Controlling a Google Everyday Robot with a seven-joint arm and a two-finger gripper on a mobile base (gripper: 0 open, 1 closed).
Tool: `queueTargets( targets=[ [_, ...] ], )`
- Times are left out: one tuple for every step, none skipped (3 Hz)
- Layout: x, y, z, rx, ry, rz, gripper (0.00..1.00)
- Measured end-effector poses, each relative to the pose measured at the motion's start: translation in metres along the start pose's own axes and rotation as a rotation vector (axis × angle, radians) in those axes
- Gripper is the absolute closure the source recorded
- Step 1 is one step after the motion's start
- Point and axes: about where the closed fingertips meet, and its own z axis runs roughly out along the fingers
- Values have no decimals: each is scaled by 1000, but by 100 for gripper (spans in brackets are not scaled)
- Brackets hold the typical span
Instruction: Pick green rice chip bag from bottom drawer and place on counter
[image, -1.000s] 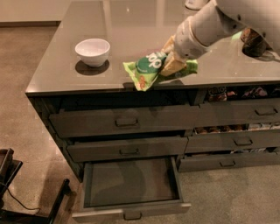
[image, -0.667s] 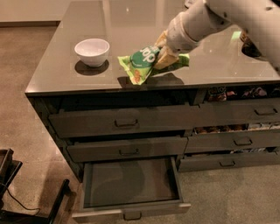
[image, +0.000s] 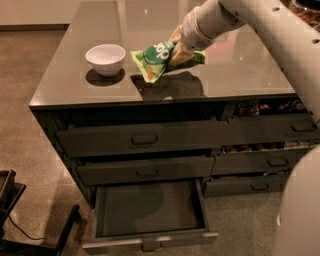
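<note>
Nearest, the bottom drawer stands pulled open, its dark floor showing. Above it, over the glossy grey counter, the gripper pinches the green rice chip bag by its middle (white letters on its dark round logo, turned and not readable). A white bowl sits on the counter just left of the bag.
</note>
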Motion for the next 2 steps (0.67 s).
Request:
queueTargets(
  targets=[
    [13, -17, 19, 38, 15, 43, 100],
    [13, -17, 20, 40, 14, 46, 81]
  ],
)
